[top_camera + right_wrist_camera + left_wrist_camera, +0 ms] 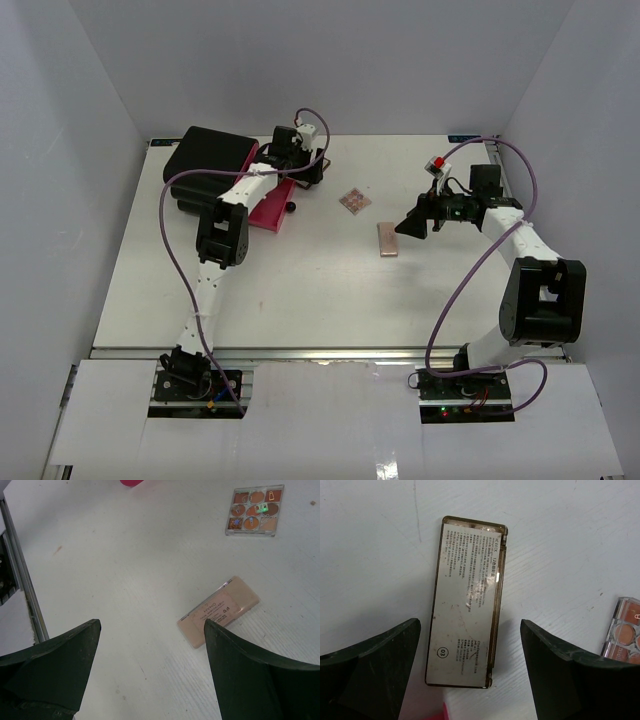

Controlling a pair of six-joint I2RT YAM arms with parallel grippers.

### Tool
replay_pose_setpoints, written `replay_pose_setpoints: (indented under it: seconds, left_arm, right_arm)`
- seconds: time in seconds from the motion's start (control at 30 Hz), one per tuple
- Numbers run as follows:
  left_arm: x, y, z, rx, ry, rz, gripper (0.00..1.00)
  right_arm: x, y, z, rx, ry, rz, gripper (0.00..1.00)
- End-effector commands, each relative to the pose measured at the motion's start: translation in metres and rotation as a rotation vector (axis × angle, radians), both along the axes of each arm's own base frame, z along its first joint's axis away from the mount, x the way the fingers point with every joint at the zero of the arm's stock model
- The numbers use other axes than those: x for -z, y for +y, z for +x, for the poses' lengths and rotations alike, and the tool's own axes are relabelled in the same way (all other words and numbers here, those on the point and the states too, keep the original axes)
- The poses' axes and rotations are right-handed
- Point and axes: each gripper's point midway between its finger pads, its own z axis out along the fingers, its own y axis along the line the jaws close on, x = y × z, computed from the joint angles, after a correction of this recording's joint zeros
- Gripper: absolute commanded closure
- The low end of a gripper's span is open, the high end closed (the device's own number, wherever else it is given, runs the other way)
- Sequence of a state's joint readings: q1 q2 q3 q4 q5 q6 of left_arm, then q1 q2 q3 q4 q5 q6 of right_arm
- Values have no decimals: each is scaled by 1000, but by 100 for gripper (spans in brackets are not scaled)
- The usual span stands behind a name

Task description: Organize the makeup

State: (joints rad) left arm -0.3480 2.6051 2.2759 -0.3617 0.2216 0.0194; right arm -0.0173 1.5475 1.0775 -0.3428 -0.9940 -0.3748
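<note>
A flat grey compact point(467, 602) with a printed label lies face down on the table. My left gripper point(470, 625) is open right above it, one finger on each side and neither touching it. From above, that gripper point(305, 168) is at the back, beside the black box, and hides part of the compact. The pink rectangular palette point(387, 239) lies mid-table and shows in the right wrist view point(220, 611). My right gripper point(410, 226) is open and empty just right of it. The square palette point(354, 201) lies behind it. No bottle or tubes show.
The big black box point(210, 160) stands at the back left with a pink drawer point(270, 208) pulled out and a black knob point(291, 207) at its front. The table's left edge rail point(20, 580) shows in the right wrist view. White walls enclose the table.
</note>
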Motion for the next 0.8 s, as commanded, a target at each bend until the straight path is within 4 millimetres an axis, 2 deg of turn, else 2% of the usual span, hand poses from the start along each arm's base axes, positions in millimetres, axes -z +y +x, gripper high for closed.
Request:
replay_pose_setpoints:
  seconds: [0.0,0.2,0.43,0.57,0.77]
  left_arm:
    - [-4,-12,7,-7,-59,37,14]
    - [5,-18,7,-31,-94,113,23]
    - [-1,-28,5,-32,-129,139,51]
    - [-14,-38,3,-22,-151,120,62]
    - [-63,-57,-4,-5,-188,26,78]
  right_arm:
    - [-14,-1,8,-14,-42,14,9]
    - [-17,-1,6,-19,-39,29,10]
    - [-20,-2,6,-22,-43,37,10]
    - [-21,-2,5,-23,-46,40,10]
    - [-23,-4,5,-20,-51,41,10]
